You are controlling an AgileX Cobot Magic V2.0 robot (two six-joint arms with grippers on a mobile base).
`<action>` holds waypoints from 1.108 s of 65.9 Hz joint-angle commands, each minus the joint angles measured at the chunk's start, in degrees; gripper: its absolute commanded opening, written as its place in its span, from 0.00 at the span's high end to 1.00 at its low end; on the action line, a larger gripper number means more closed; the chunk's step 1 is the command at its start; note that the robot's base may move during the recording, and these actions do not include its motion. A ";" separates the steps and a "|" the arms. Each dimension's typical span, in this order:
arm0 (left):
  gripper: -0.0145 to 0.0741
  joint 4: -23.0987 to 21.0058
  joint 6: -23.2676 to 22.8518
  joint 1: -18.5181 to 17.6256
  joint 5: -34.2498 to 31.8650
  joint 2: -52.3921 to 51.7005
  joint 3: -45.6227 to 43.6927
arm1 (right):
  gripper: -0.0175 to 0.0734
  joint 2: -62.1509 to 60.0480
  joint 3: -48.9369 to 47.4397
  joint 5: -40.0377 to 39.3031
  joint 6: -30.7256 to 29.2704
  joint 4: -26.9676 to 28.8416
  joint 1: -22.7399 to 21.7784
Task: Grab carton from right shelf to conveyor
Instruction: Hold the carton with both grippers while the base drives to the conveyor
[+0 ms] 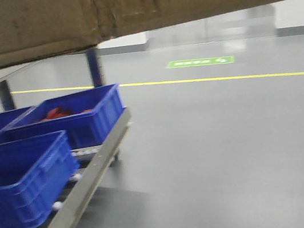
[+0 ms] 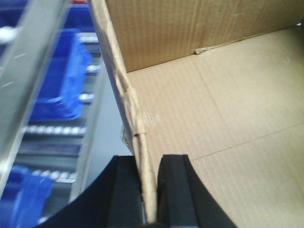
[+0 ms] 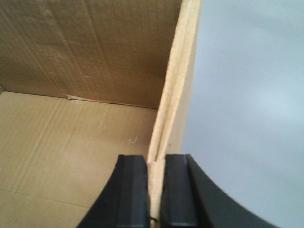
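The carton point(image 2: 213, 109) was held aloft, its left wall clamped by the left claw point(image 2: 151, 190), its right wall by the right claw point(image 3: 154, 190).

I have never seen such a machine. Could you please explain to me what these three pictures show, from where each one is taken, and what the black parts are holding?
This is a robot with two arms, each ending in black jaws. The front picture looks forward from the robot: the brown carton fills the top, the shelf with blue bins is lower left, and grey floor lies beyond. The other two pictures come from cameras on the wrists. There, the left gripper pinches the carton's left wall and the right gripper pinches its right wall. You look into the open, empty carton. The shelf is a roller conveyor.
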 commanded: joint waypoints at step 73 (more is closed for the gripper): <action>0.86 -2.43 0.68 -0.58 -2.04 -0.74 -0.19 | 0.89 -0.54 -0.35 -3.85 -0.97 0.46 0.27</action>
